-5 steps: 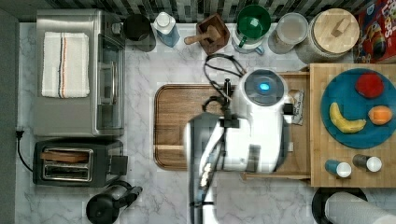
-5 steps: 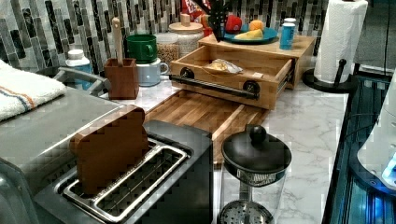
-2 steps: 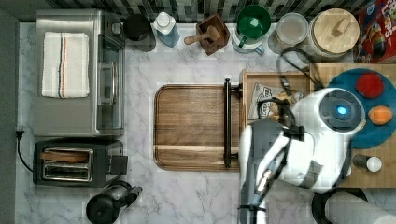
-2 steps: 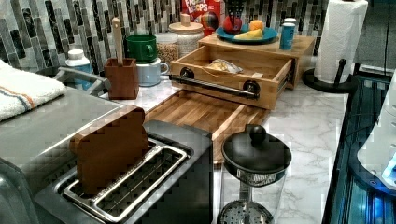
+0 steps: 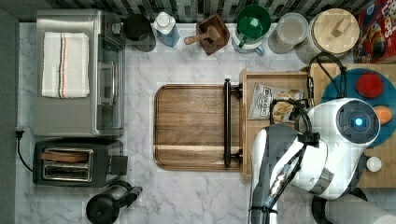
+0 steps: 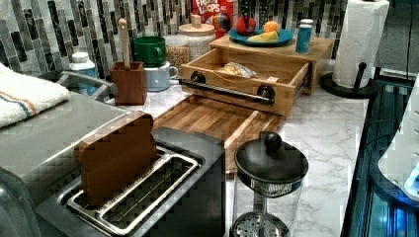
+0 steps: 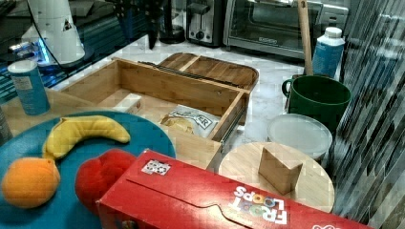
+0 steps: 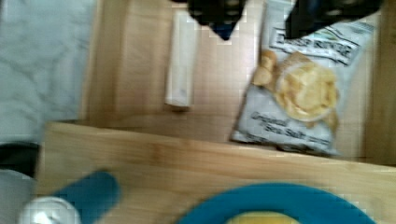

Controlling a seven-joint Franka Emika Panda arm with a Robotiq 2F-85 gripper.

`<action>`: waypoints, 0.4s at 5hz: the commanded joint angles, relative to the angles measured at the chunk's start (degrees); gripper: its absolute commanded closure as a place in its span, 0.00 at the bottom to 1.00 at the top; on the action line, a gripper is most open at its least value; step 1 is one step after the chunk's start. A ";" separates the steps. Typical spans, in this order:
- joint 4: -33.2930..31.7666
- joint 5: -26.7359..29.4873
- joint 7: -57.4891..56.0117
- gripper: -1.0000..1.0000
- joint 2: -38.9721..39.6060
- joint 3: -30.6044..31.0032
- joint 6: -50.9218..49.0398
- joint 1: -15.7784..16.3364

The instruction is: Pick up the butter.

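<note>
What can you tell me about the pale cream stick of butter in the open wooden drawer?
The pale cream stick of butter is slim, rectangular and unmarked, looking paper-wrapped. It lies flat on the floor of the open wooden drawer, in the right view near the drawer's left wall, apart from the white chips bag. The gripper hangs above, touching neither.

Bare drawer floor between butter, chips bag

Butter lies beside chips bag in drawer.

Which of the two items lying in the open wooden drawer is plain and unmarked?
The butter: a slim, pale cream stick. The chips bag beside it is printed.
</note>
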 commanded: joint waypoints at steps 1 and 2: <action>-8.59 2.18 1.12 0.00 -1.25 -1.03 2.50 -1.23; -11.15 2.98 -0.83 0.00 -0.48 -2.35 6.21 -1.95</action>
